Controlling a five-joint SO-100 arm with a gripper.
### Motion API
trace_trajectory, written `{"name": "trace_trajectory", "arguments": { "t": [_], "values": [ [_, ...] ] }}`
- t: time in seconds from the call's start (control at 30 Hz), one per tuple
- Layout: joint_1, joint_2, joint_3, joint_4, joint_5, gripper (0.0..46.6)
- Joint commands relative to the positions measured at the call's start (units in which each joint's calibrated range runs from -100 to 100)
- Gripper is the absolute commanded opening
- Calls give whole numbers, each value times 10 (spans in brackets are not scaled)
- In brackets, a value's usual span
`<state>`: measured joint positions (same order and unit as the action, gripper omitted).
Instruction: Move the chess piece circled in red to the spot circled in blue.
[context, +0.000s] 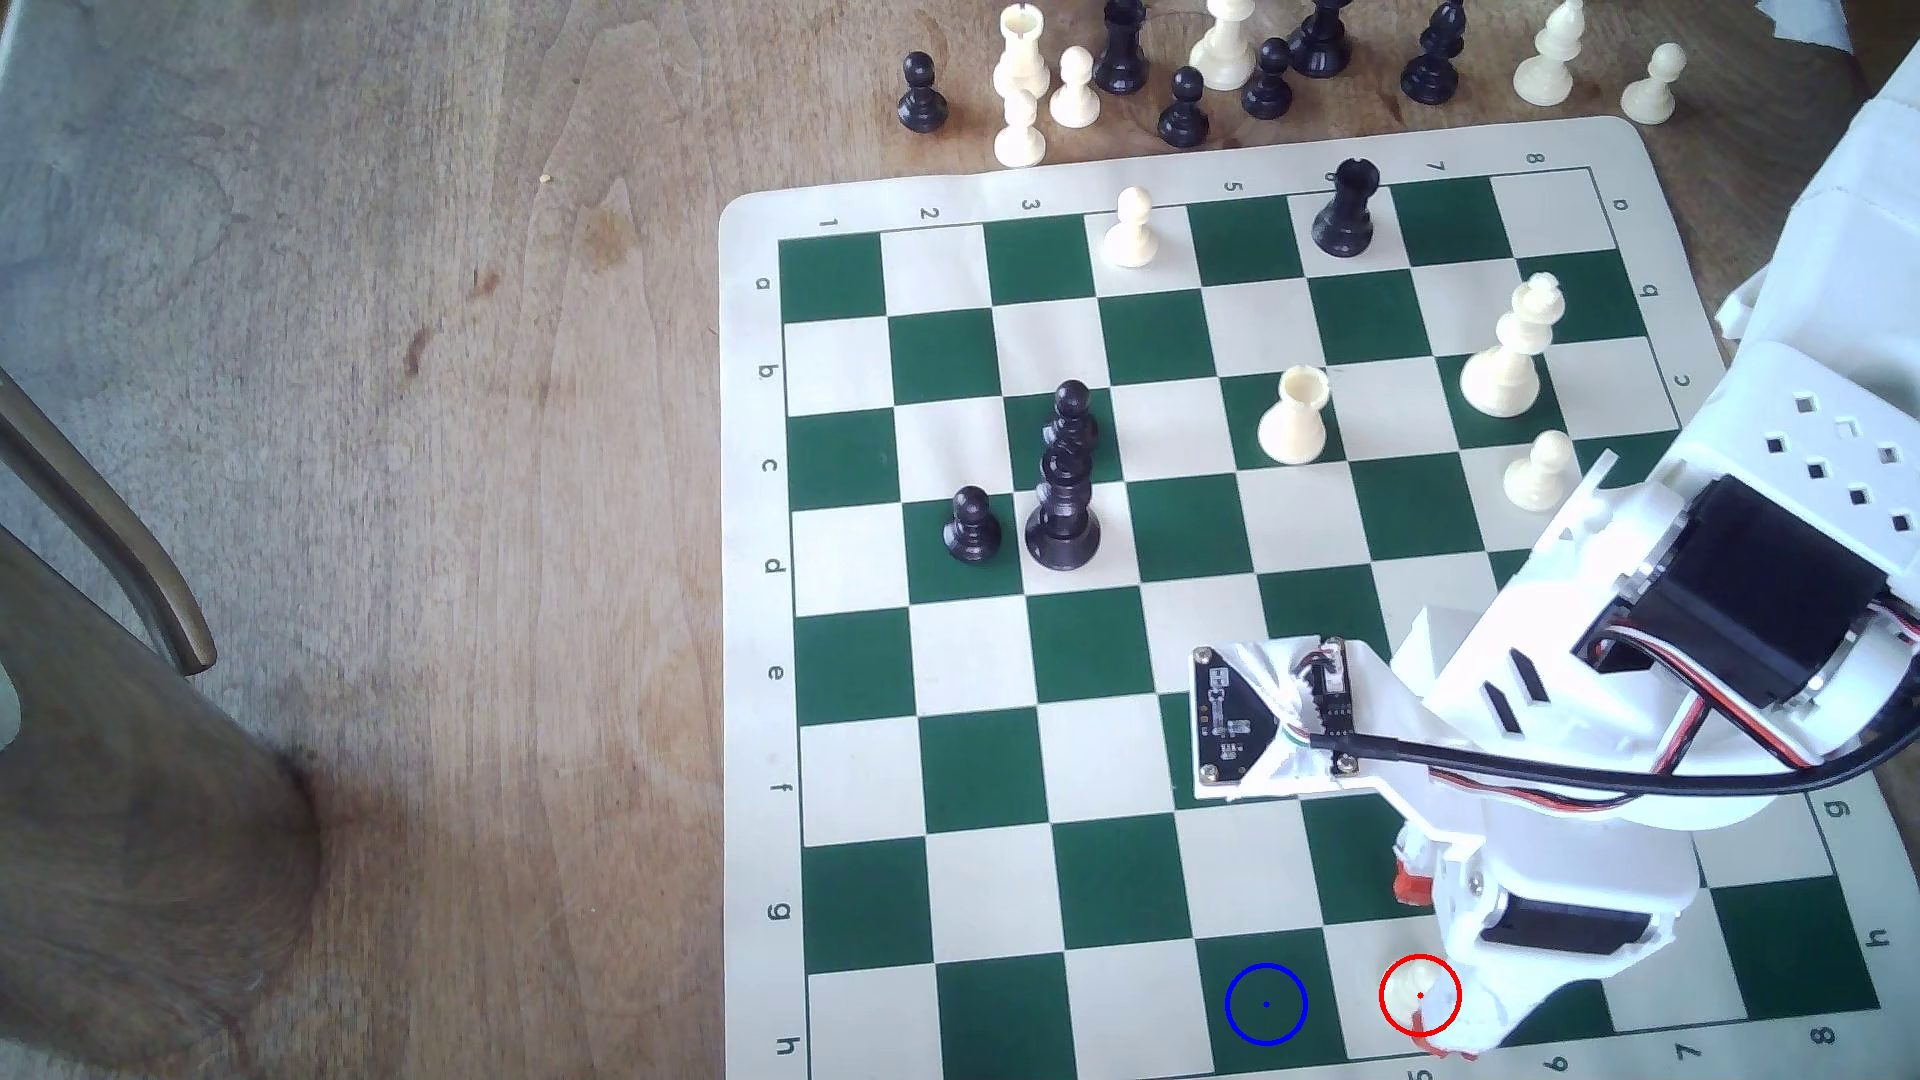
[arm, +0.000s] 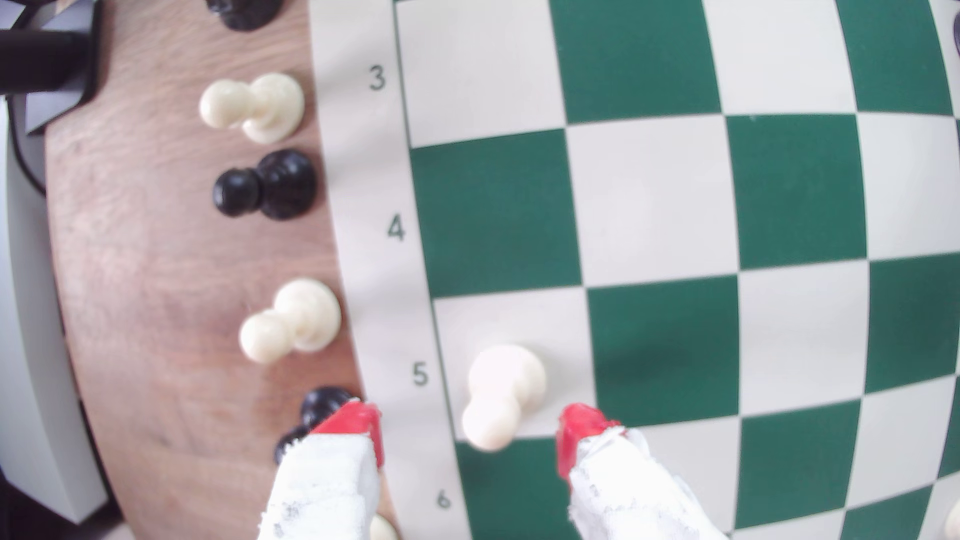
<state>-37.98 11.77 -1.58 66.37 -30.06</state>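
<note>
The chess piece, a small cream pawn, stands inside the red ring on a cream square in the board's nearest row. In the wrist view the pawn stands upright on the cream square by the numeral 5. My gripper is open, its red-tipped fingers on either side of the pawn and apart from it. From outside, the gripper hangs over the pawn, and the white arm hides part of it. The spot is a dark green square with a blue ring, one square towards the exterior view's left.
Black pieces and cream pieces stand mid-board and farther back. Captured pieces crowd the wood beyond the far edge. Loose pawns stand on the wood just off the near edge. A chair is at the exterior view's left.
</note>
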Motion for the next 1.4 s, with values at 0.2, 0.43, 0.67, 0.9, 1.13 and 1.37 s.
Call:
{"name": "trace_trajectory", "arguments": {
  "t": [0.2,0.43,0.67,0.9,1.13,1.37],
  "values": [
    [-12,5,2,-36,-3,185],
    [-20,10,22,-45,-2,184],
    [-32,12,36,-54,-2,182],
    [-26,19,37,-71,-2,181],
    [-23,24,34,-81,0,179],
    [-16,33,37,-91,4,176]
  ]
}}
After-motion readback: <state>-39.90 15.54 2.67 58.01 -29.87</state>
